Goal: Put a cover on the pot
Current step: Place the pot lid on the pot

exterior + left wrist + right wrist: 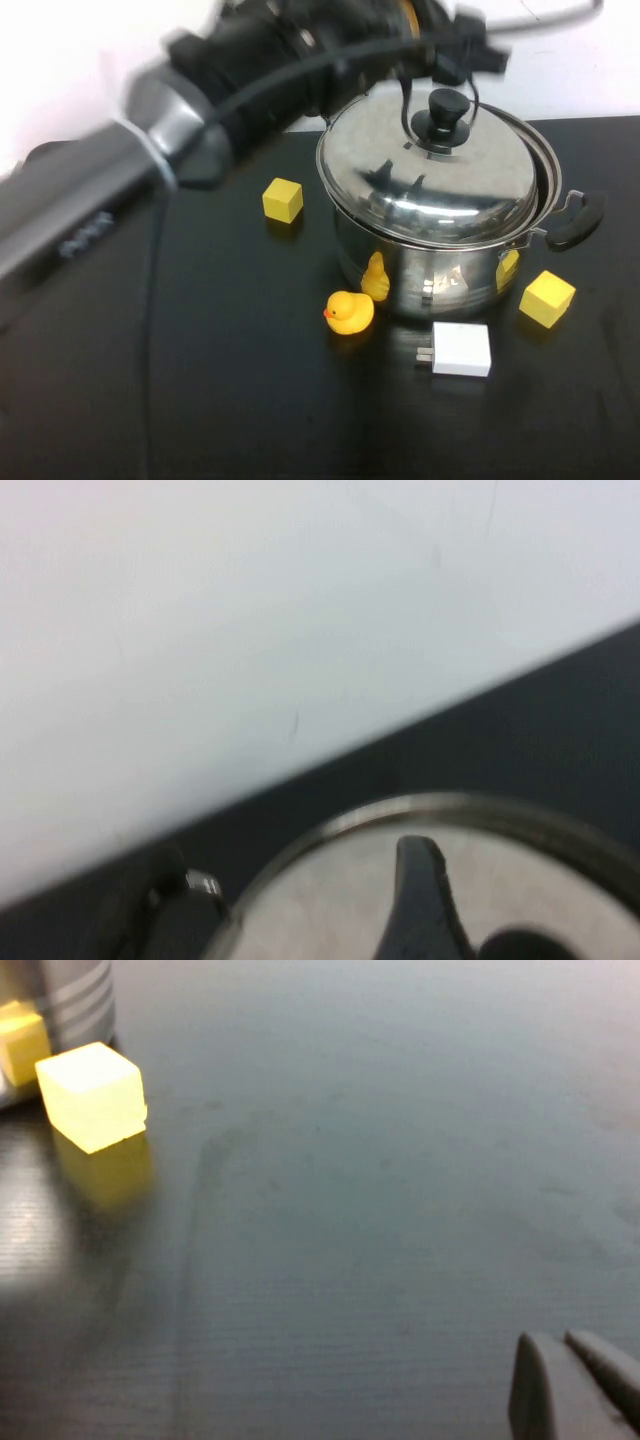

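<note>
The shiny steel pot with black side handles stands at the middle right of the black table. The domed steel lid rests on it, shifted slightly left, so the pot's rim shows on the right. My left gripper hangs over the lid's black knob, open, its fingers still above the knob and apart from it. In the left wrist view, one dark finger stands over the lid. My right gripper is shut, low over bare table, with nothing in it.
A yellow cube lies left of the pot and another at its front right, also in the right wrist view. A rubber duck and a white charger sit in front of the pot.
</note>
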Controlling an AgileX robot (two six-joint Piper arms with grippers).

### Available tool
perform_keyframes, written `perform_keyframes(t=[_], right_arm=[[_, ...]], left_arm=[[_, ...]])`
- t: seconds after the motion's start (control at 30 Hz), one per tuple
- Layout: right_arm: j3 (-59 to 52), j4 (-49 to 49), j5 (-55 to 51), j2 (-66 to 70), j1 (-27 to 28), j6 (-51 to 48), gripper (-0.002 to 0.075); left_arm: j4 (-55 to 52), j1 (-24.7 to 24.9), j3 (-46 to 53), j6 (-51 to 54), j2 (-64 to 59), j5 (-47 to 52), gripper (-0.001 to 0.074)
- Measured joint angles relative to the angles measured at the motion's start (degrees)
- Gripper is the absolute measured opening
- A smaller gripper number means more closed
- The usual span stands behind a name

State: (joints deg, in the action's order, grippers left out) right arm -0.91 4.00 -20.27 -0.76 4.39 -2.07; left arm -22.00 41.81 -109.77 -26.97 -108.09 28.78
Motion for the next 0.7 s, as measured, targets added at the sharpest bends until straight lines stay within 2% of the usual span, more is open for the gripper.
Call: perform_keyframes(t=[0.27, 0.47, 0.7], right_arm=[[0.0, 0.0, 0.0, 0.0, 0.0, 0.0, -0.0002], [0.0, 0.0, 0.0, 0.0, 0.0, 0.0, -0.0002], [0.0, 0.0, 0.0, 0.0, 0.0, 0.0, -0.0002]], left_arm=[[-0.7, 0.0, -2.3, 0.3, 4.1, 2.6, 0.0422], [5.2, 0.0, -2.3, 3.3, 2.6, 7.7, 0.0422], [6.7, 0.0, -2.3, 7.4, -3.8, 7.5, 0.0481]])
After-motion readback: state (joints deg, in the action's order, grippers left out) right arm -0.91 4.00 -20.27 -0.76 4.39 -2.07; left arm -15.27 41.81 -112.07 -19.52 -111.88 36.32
